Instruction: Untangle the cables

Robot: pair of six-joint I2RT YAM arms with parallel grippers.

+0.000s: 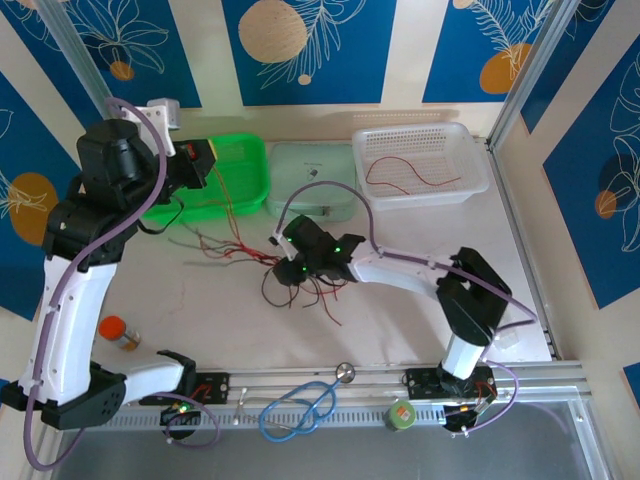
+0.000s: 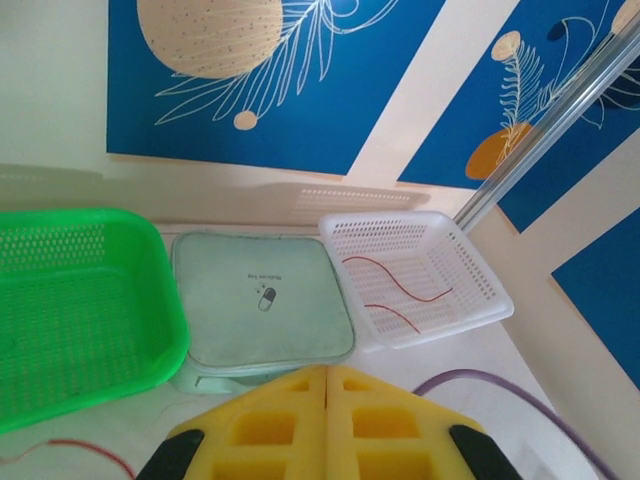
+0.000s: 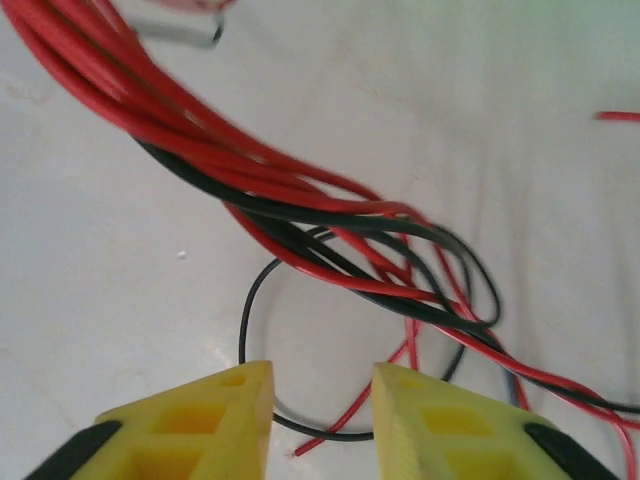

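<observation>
The cables (image 1: 300, 278), thin red and black wires, lie in a tangle on the white table at mid-table. More strands trail left toward the green basket (image 1: 215, 185). My right gripper (image 1: 292, 262) hangs low over the tangle. In the right wrist view its yellow fingers (image 3: 322, 385) stand apart, open. A black loop and a red wire end (image 3: 340, 425) lie on the table between them, with the main bundle (image 3: 300, 200) just ahead. My left gripper (image 1: 205, 160) is raised by the green basket, shut (image 2: 327, 372), with a thin red wire between its fingers.
A white mesh basket (image 1: 470, 170) at the back right holds two red wires (image 2: 400, 280). A pale green lidded box (image 1: 312, 180) sits between the baskets. At the near edge are a blue stethoscope (image 1: 300, 405), an orange-capped bottle (image 1: 118, 332) and a green roll (image 1: 401, 414).
</observation>
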